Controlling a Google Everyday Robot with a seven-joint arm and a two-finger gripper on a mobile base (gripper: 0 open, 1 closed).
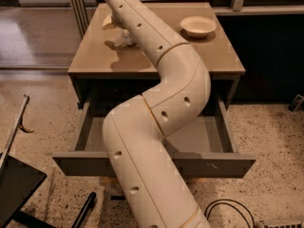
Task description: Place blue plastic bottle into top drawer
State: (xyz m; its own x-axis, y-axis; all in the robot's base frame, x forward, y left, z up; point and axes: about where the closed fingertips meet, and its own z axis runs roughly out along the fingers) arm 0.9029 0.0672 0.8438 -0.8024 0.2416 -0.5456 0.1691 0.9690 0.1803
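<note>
The blue plastic bottle (124, 38), small, clear and crinkly, lies on the tan table top (95, 58) at the back left, partly hidden behind my arm. The top drawer (216, 165) is pulled open under the table, and the part of its grey inside that shows holds nothing. My white arm (161, 108) rises from the bottom of the view, crosses over the drawer and table, and leaves the frame at the top left. My gripper is mostly hidden behind my arm, low over the bottle's end of the table.
A white round bowl (198, 26) sits at the table's back right. A pale tan part of my gripper shows behind the bottle. A black object (16, 189) stands on the floor at the front left, and a black cable (230, 207) lies at the front right. A dark cabinet (270, 56) flanks the table's right side.
</note>
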